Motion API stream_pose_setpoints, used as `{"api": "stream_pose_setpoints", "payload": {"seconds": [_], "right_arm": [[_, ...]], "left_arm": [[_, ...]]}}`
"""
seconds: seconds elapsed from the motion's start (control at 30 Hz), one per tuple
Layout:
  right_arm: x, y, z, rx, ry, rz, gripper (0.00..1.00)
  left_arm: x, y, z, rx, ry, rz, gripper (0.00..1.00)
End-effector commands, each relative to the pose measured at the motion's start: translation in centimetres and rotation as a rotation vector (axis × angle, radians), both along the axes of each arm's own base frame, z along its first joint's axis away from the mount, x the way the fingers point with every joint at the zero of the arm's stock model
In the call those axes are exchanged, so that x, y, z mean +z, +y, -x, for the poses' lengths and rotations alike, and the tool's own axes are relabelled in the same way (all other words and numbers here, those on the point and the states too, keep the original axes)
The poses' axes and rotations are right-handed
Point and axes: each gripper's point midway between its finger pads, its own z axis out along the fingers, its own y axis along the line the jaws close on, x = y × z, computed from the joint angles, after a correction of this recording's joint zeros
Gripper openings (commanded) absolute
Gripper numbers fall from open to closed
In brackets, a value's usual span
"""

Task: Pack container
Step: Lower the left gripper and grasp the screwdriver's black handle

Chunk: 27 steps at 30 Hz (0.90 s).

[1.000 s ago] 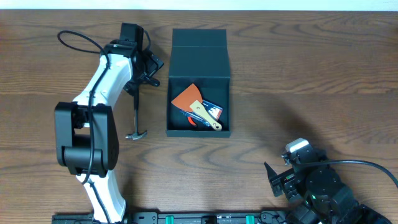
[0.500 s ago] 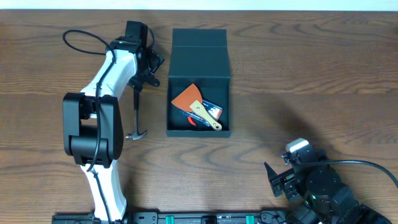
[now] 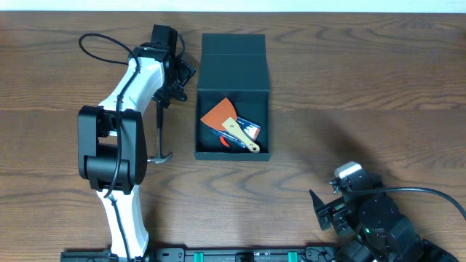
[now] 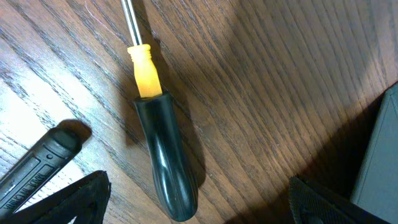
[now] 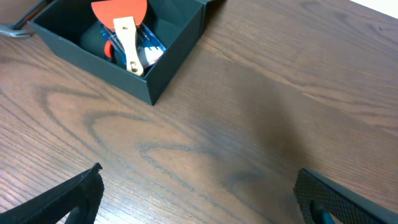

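Note:
The container [image 3: 207,109] is a dark box with its lid flap folded back, standing in the middle of the table. Inside lie an orange scraper [image 3: 220,113] with a wooden handle and a blue-packaged item [image 3: 250,129]. To its left a hammer [image 3: 159,135] lies on the wood, steel head toward the front. My left gripper [image 3: 173,86] hovers over a screwdriver's black-and-yellow handle, open, a finger on each side with clear gaps. My right gripper [image 3: 324,211] hovers open near the front right, with only bare wood between its fingers [image 5: 81,193].
The container's wall [image 4: 379,155] stands close to the right of the left gripper. A black cable [image 3: 102,47] loops off the left arm at the back left. The right arm's base [image 3: 378,225] sits at the front right corner.
The left arm has shifted slightly right and toward the back over the screwdriver's handle, and its jaws have narrowed a little. The hammer, the container and the right arm have not moved.

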Motion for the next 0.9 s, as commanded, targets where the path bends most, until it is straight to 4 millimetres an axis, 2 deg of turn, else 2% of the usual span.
{"api": "stream_pose_setpoints", "payload": {"seconds": [0.0, 0.73, 0.87], "right_arm": [[0.2, -0.3, -0.2, -0.025, -0.007, -0.008, 0.99], [0.2, -0.3, -0.2, -0.025, -0.007, -0.008, 0.99], [0.2, -0.3, -0.2, -0.025, -0.007, -0.008, 0.99]], "left_arm": [[-0.2, -0.1, -0.3, 0.012, 0.003, -0.002, 0.90], [-0.8, 0.3, 1.7, 0.008, 0.088, -0.019, 0.89], [-1.4, 0.2, 1.9, 0.007, 0.105, -0.016, 0.89]]}}
